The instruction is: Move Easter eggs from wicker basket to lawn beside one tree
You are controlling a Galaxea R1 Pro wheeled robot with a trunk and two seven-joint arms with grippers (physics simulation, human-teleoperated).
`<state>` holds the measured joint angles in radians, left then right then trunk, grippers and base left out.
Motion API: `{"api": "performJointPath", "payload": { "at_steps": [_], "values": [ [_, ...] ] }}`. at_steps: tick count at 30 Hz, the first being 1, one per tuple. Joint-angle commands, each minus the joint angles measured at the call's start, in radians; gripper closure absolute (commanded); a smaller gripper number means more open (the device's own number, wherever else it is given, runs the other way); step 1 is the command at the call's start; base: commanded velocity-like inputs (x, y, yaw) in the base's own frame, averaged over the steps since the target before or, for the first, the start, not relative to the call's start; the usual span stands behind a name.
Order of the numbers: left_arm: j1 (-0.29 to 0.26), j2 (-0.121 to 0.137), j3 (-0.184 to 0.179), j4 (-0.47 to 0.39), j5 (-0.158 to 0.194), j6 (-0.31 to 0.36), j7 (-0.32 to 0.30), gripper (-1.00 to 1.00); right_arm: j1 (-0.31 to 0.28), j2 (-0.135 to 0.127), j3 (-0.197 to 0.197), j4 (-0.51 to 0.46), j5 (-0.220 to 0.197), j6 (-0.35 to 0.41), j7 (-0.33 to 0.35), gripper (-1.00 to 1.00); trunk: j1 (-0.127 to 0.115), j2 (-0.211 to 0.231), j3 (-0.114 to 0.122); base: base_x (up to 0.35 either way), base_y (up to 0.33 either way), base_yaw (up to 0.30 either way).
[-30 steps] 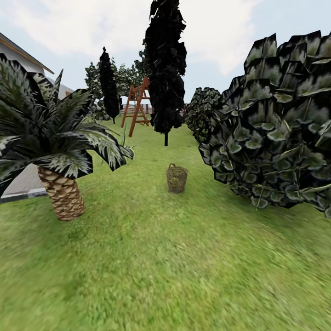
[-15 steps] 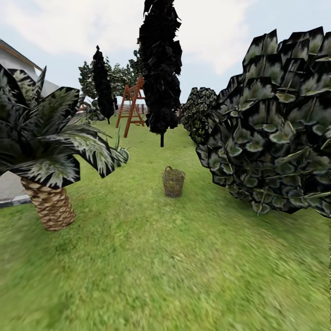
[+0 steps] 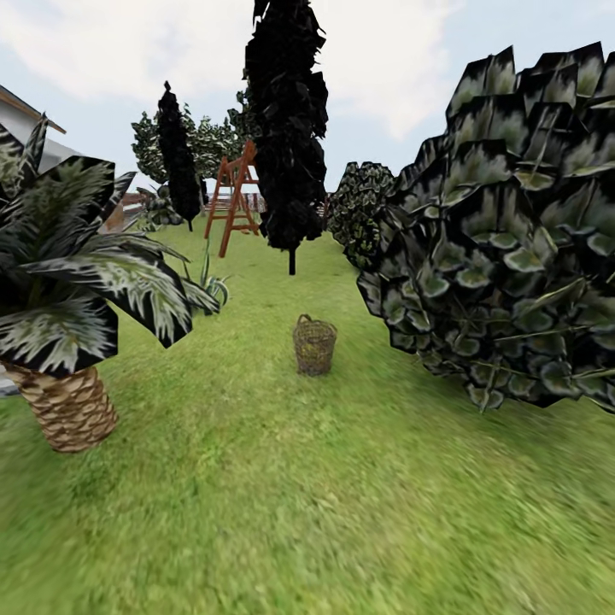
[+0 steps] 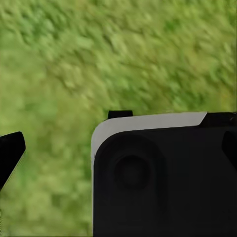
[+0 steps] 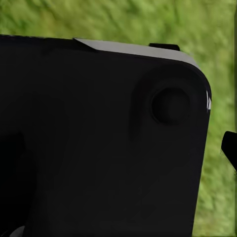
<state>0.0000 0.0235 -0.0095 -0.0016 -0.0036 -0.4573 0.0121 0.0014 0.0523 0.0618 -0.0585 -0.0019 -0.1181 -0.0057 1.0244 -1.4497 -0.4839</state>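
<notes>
One basket stood upright on the lawn near the middle of the head view, its arched handle at the top; its contents could not be made out at this range. Well to its left rose a short palm with a patterned trunk and dark, pale-streaked fronds. To its right, near but apart from it, spread the low dense crown of a tree with dark blocky leaves and pale green specks; its trunk was hidden by the foliage. Beyond the basket stood a tall black-leaved tree on a thin dark trunk, with a second, smaller one farther left. Between these two an orange-brown wooden playset showed in the distance. A corner of a white house appeared at the left edge, under a pale cloudy sky.

In the left wrist view a black housing with a pale upper edge hung over blurred grass. The right wrist view showed a similar black housing above grass. Whether either gripper was wide or narrow could not be told.
</notes>
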Motion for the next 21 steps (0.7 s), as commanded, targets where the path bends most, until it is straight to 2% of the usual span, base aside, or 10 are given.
{"api": "performJointPath", "payload": {
  "at_steps": [1, 6, 8, 12, 21],
  "values": [
    [0.000, 0.000, -0.001, 0.000, -0.001, -0.003, 0.001, -1.00, 0.000, 0.000, 0.007, -0.001, 0.003, -0.002, -0.001, -1.00, 0.001, 0.000, -0.001, 0.336, 0.000, -0.003],
    [0.000, 0.000, -0.001, 0.000, -0.001, -0.003, 0.001, -1.00, 0.000, 0.002, 0.011, -0.001, 0.008, -0.002, 0.000, -1.00, 0.001, 0.000, -0.001, 0.336, 0.000, -0.001],
    [-0.012, 0.011, 0.003, -0.011, 0.010, 0.008, 0.013, -1.00, 0.011, 0.013, 0.000, -0.013, 0.006, 0.010, 0.008, -1.00, 0.001, 0.000, -0.001, 0.000, 0.000, 0.000],
    [-0.014, 0.033, 0.003, -0.009, 0.008, 0.009, 0.035, -1.00, 0.034, 0.013, -0.023, -0.035, 0.003, 0.016, 0.007, -1.00, 0.001, 0.000, -0.001, 0.000, 0.000, 0.000],
    [-0.014, 0.034, 0.003, -0.009, 0.008, 0.009, 0.086, -1.00, 0.038, 0.013, -0.073, -0.085, 0.003, 0.016, 0.007, -1.00, 0.001, 0.000, -0.001, 0.000, 0.000, 0.000]
  ]
}}
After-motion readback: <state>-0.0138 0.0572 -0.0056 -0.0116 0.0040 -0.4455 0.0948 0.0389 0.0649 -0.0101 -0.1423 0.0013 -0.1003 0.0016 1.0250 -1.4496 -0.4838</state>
